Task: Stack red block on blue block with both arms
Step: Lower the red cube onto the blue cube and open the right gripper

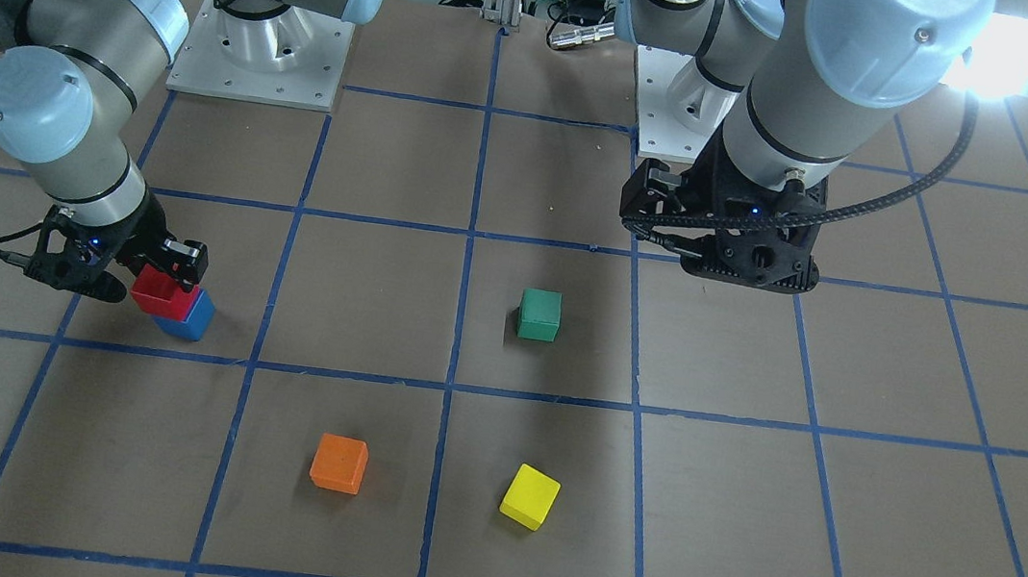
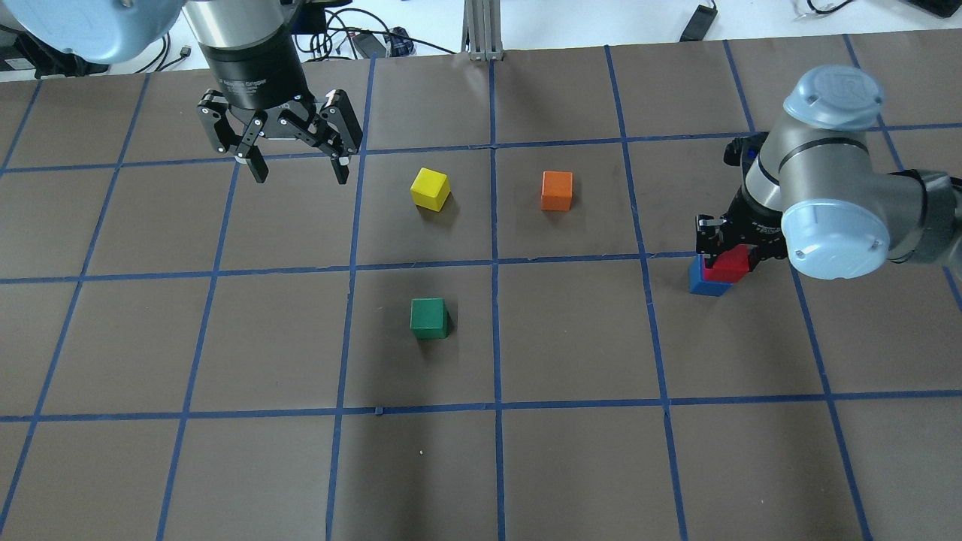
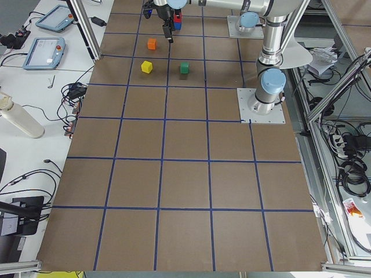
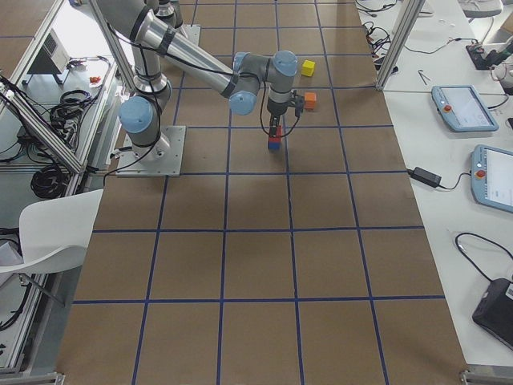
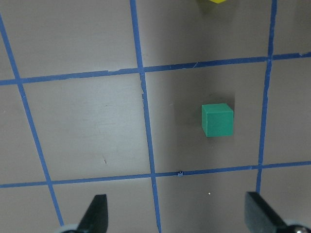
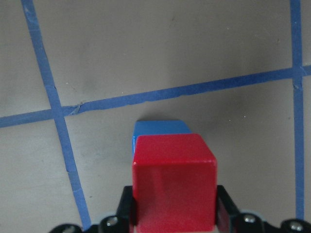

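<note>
Right end effector clamped on red block, blue block just beneath it, slightly offset, left end effector spread apart above the surface, green block beyond its fingertips

Cubes: 5 total, 1 per colour: 1 red block, 1 blue block, 1 green cube, 1 orange cube, 1 yellow cube. 1 pair w/ red over blue. 3 singles; in overhead view yellow sits at 12 o'clock from green, orange btwn 1 and 2 o'clock. Arms: 2, left arm and right arm. Grippers: 2, left gripper and right gripper, 2 fingers ea. Base plates: 2. Table: 1. Off-table: 2 pendants, 1 white chair.
</note>
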Robot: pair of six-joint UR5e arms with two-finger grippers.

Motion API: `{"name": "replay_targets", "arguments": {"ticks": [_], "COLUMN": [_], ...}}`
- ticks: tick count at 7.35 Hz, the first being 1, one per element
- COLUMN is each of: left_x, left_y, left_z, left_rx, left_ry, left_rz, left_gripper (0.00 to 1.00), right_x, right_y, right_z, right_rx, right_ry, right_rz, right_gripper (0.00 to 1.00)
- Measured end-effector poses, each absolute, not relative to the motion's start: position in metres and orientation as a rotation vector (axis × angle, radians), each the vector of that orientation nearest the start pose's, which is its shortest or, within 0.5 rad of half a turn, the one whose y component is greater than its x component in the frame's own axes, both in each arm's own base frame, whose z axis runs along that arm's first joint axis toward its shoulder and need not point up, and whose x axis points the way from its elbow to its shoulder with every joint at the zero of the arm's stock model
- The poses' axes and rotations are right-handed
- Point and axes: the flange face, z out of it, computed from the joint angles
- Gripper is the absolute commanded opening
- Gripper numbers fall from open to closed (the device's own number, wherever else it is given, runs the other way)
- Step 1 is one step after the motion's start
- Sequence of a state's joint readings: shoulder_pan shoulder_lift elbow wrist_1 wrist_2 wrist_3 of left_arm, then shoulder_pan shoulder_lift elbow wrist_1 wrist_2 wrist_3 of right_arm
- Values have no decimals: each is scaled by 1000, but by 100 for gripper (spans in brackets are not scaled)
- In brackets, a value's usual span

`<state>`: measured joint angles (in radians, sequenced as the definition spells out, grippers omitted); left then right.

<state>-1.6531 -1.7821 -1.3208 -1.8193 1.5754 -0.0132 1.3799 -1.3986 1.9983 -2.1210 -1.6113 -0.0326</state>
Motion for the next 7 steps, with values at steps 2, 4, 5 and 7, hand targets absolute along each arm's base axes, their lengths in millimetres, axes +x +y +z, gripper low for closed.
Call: {"name": "replay_targets", "arguments": {"ticks": [2,4,5,7], "left_x": [-178,-179,-179,-178], "left_y": [-545,-545,-545,-545], "left_z": [475,475,475,475], "left_rx": [109,108,108,107], "left_ry": [3108,3108,3108,3108], "left_rz": [326,327,327,326], "left_gripper": [100,100,100,100], "right_x": [34,35,35,36], "right_y": [-507,-507,-507,-507], "right_z": [256,256,256,256], "right_rx": [249,249,249,247], "right_ry": [3166,3165,3165,3152], "right_rz": [76,76,75,72], "right_gripper": [47,51,61,99]}}
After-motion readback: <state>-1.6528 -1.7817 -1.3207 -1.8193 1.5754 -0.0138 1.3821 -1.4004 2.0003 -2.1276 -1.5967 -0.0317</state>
